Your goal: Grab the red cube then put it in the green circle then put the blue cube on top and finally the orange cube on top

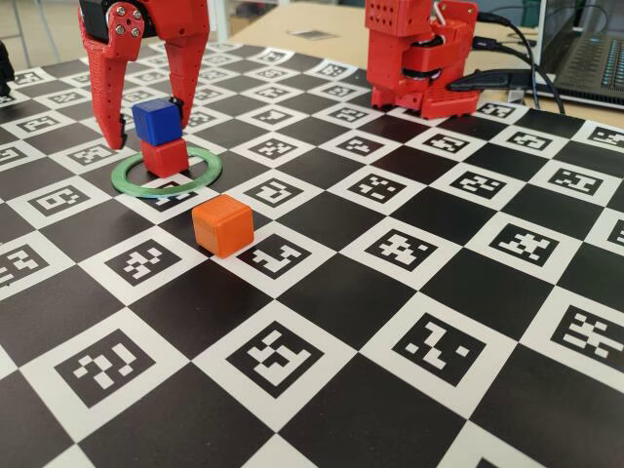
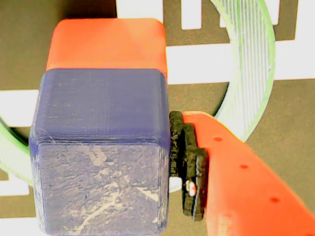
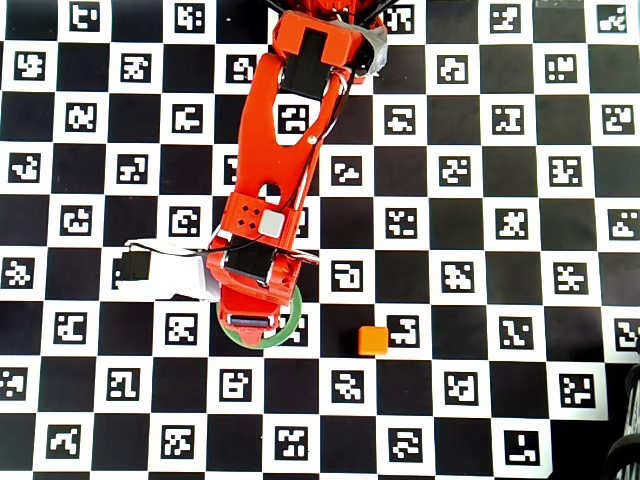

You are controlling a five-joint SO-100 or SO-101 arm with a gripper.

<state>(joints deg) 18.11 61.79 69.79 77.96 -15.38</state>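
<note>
In the fixed view the blue cube [image 1: 156, 121] rests on the red cube [image 1: 164, 157], which stands inside the green circle [image 1: 200, 175]. My red gripper [image 1: 148, 125] hangs over the stack, open. Its left finger stands clear of the blue cube and its right finger is at the cube's far right edge. The wrist view shows the blue cube [image 2: 98, 147] slightly offset over the red cube [image 2: 106, 44], a black pad [image 2: 188, 167] against its right side, and part of the green circle [image 2: 251, 73]. The orange cube [image 1: 222, 224] sits alone in front of the ring. From overhead, the arm hides both stacked cubes.
A black-and-white marker checkerboard [image 1: 409, 322] covers the table. The arm's red base [image 1: 419, 58] stands at the back. A laptop [image 1: 590, 49] and cables lie at the back right. Overhead, the orange cube [image 3: 373, 340] lies right of the green circle [image 3: 291, 325].
</note>
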